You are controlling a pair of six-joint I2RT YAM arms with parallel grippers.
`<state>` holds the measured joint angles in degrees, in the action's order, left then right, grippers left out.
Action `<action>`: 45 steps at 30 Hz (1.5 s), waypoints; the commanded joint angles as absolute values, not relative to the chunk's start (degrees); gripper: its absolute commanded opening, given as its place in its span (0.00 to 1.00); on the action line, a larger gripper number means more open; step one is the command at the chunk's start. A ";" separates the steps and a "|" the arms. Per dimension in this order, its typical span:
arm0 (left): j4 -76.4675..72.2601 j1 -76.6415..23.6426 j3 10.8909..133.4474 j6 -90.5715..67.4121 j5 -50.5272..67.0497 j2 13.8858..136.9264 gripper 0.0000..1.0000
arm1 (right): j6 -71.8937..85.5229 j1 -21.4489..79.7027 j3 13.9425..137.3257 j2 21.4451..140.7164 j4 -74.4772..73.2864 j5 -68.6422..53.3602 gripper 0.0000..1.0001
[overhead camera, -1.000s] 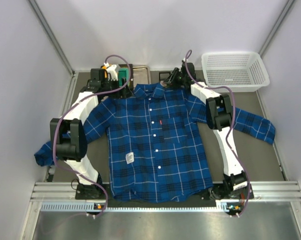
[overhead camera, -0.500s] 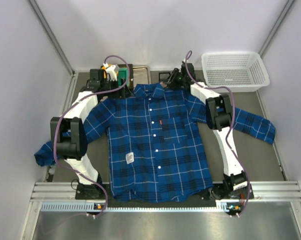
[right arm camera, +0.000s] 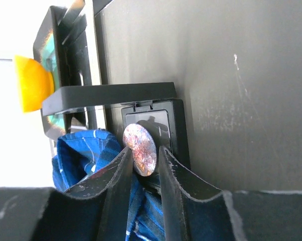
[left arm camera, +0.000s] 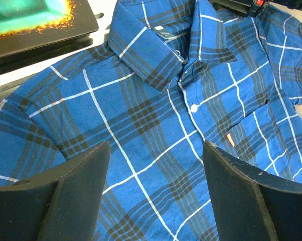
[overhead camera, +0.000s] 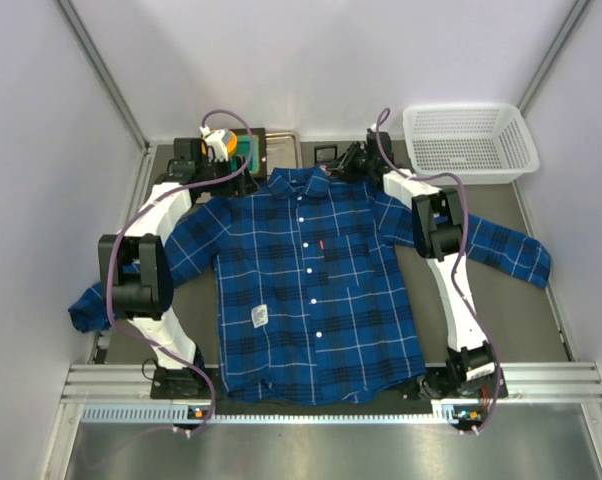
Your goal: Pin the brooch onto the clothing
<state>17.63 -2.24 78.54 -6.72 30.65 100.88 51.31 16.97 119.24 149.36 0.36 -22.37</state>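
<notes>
Beyond the shirt [overhead camera: 311, 280], right end effector [right arm camera: 145, 154] is closing around the brooch [right arm camera: 139, 148].

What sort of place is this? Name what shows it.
Most likely a robot lab test cell: plain white walls close in a dark table, a left arm and right arm stand at a metal rail, and a plaid shirt lies spread flat between them.

This is a robotics lab test cell: plain white panel walls [overhead camera: 331, 60] framed by aluminium struts [overhead camera: 101, 70] box in a dark grey table [overhead camera: 541, 320]. A ribbed aluminium rail [overhead camera: 331, 382] along the near edge carries a black-and-white left arm [overhead camera: 141, 270] and right arm [overhead camera: 451, 290]. A white plastic mesh basket [overhead camera: 521, 140] sits far right.
</notes>
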 commanded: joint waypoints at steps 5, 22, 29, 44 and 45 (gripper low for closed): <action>17.49 -1.50 80.77 -5.19 31.64 101.07 0.79 | 57.13 15.65 117.25 153.54 5.36 -28.39 0.26; 18.37 -1.23 80.77 -5.45 31.11 101.43 0.80 | 56.78 15.47 118.65 154.69 7.11 -31.10 0.00; 18.11 -1.23 80.68 -5.10 31.64 101.16 0.79 | 59.67 15.03 117.60 151.88 12.99 -33.22 0.00; 17.14 -1.06 82.53 -4.92 32.08 101.78 0.87 | 54.06 12.31 115.05 142.12 16.08 -31.64 0.00; 17.57 -1.14 82.79 -4.92 32.25 101.86 0.86 | 53.97 12.22 115.14 141.42 16.08 -32.42 0.00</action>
<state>18.65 -1.54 79.61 -5.43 30.89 101.80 56.77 13.30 114.72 148.83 13.15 -32.03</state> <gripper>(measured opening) 0.859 0.010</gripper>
